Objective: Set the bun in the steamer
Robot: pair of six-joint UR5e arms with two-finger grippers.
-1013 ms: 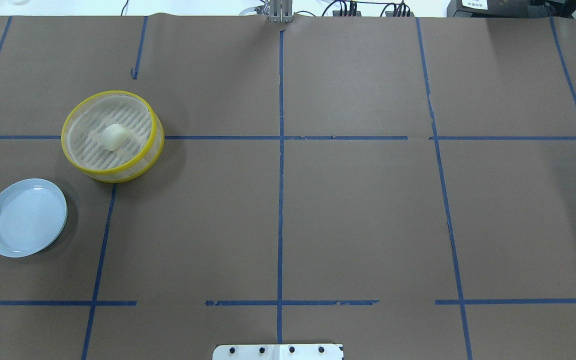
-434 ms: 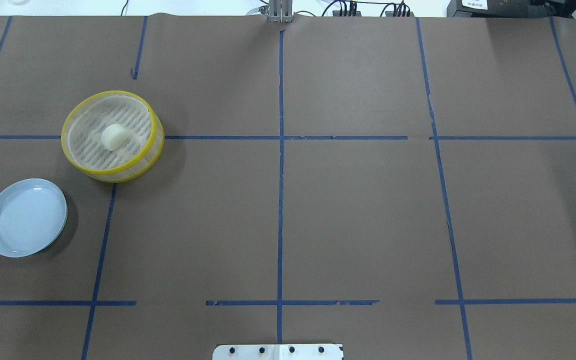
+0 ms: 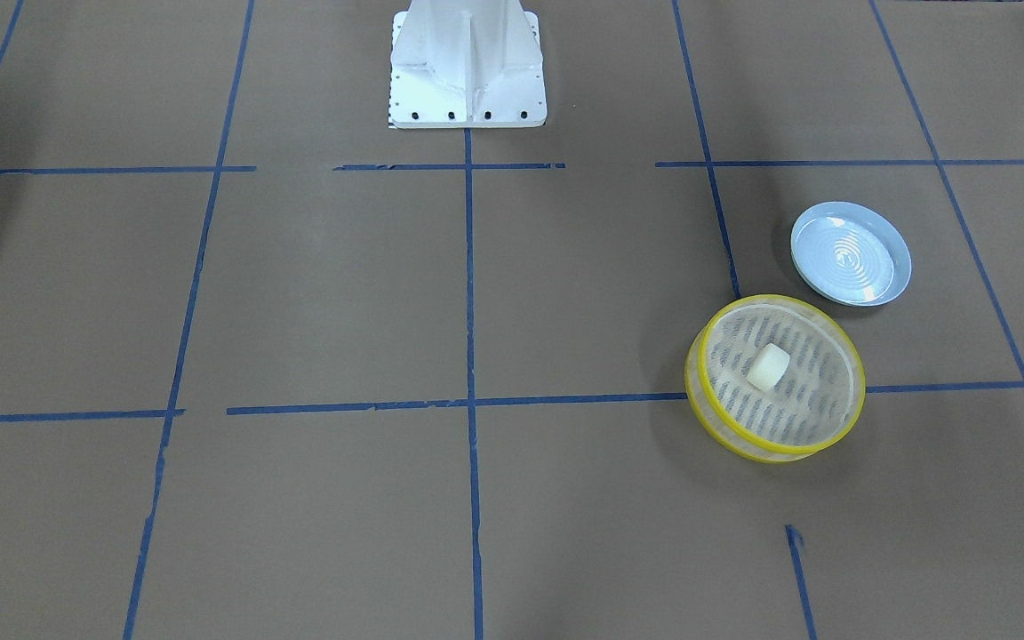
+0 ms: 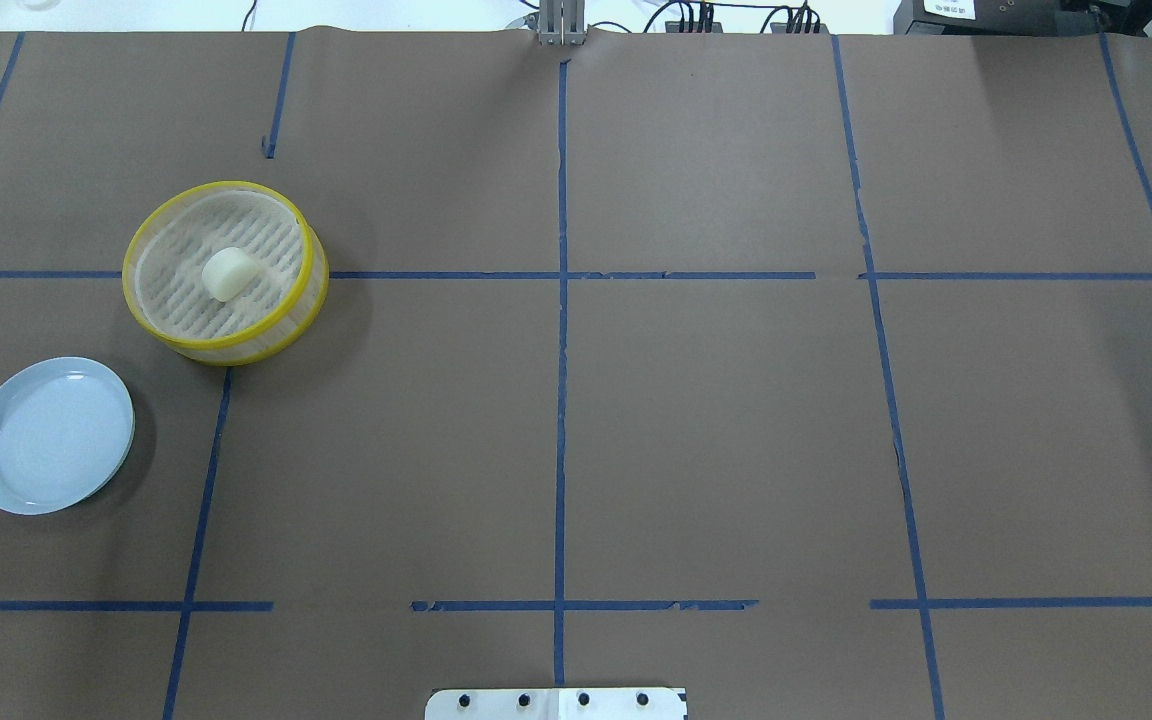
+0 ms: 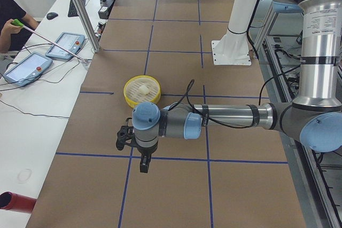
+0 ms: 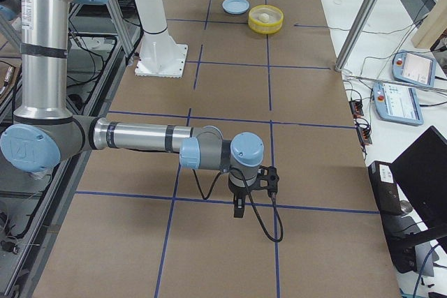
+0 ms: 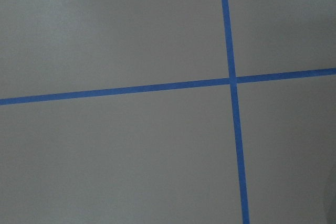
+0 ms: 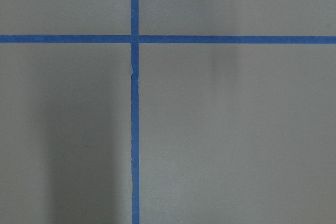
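A small cream-white blocky bun [image 4: 228,273] lies mid-floor in the round yellow-rimmed translucent steamer [image 4: 236,349], with a pale blue ridged plate [image 4: 51,435] near the steamer. The left claw [image 5: 143,168] and right claw [image 6: 239,211] hang well apart from the steamer; whether they are clenched or released, I cannot tell.

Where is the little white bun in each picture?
Front-facing: bun right of centre, in steamer.
Overhead: bun upper left.
Exterior left: bun left of centre.
Exterior right: bun near top.
Both wrist views: not in them.
Landmark: yellow-rimmed steamer around it.
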